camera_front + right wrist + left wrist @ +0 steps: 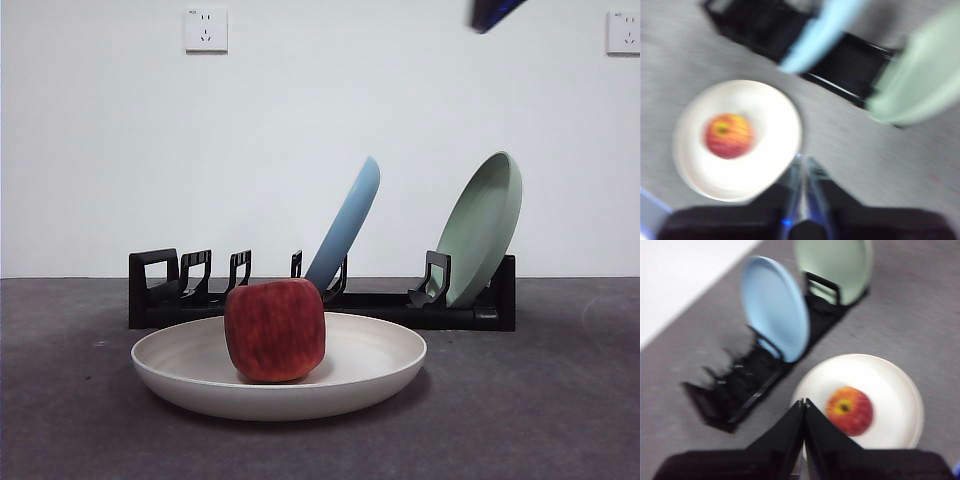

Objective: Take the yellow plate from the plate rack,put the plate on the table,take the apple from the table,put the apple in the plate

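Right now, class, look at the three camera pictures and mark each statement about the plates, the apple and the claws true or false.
1. The apple sits in the yellow plate. True.
2. The yellow plate stands in the plate rack. False: it lies flat on the table in front of the rack.
3. The blue plate and green plate lean in the rack. True.
4. The left claw grips the apple. False: it is shut on nothing, above the plate.
5. The right claw holds the green plate. False: it holds nothing.
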